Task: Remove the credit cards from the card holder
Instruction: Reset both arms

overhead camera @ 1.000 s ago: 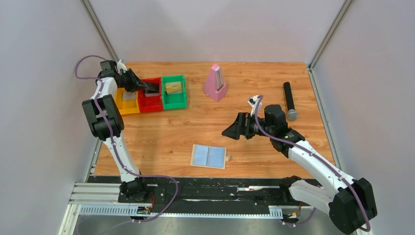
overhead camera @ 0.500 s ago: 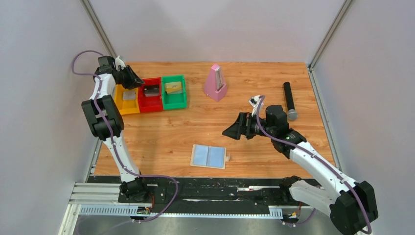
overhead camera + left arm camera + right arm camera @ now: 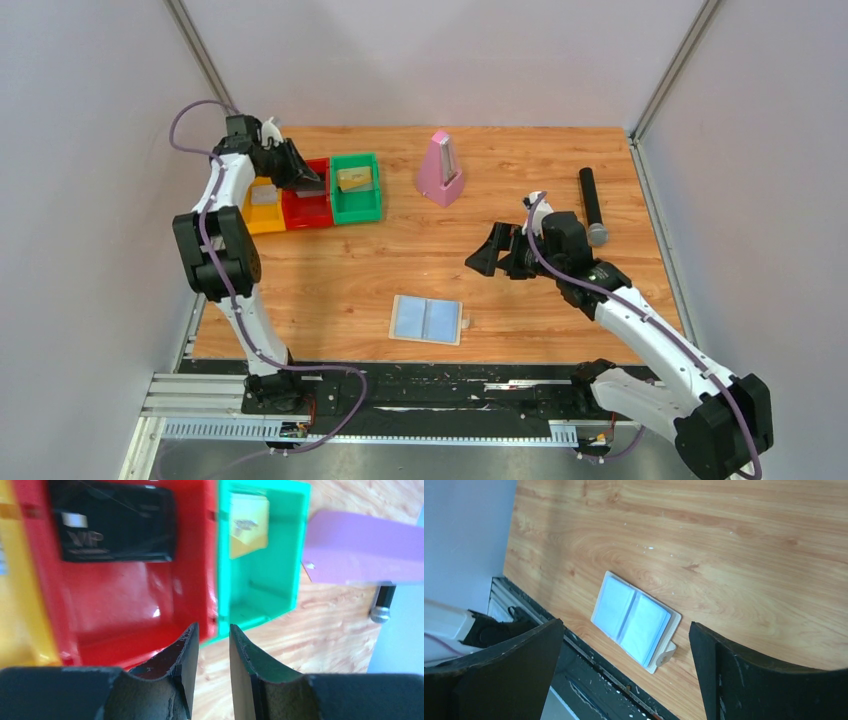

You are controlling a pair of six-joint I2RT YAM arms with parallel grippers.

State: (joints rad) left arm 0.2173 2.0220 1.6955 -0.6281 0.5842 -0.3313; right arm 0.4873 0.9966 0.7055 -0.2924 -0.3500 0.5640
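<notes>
The card holder (image 3: pixel 427 319) lies spread open near the table's front edge, cream rim and two pale blue panels up; it also shows in the right wrist view, card holder (image 3: pixel 636 620). A dark grey-black credit card (image 3: pixel 117 522) lies in the red bin (image 3: pixel 125 615). A yellow-gold credit card (image 3: pixel 247 522) leans in the green bin (image 3: pixel 265 590). My left gripper (image 3: pixel 213 635) hovers at the red bin's near corner, its jaws a narrow gap apart with nothing between them. My right gripper (image 3: pixel 482 255) hangs wide open and empty, above and to the right of the holder.
A yellow bin (image 3: pixel 262 215) with a small grey item stands left of the red bin (image 3: pixel 305 208) and green bin (image 3: pixel 357 205). A pink metronome (image 3: pixel 440 170) stands at the back middle. A black microphone (image 3: pixel 592 207) lies at the right. Black rails run along the front edge.
My left gripper drew back left off the red bin, leaving the dark card there, then swung right again to that bin. My right gripper shifted slightly right and away from the holder.
</notes>
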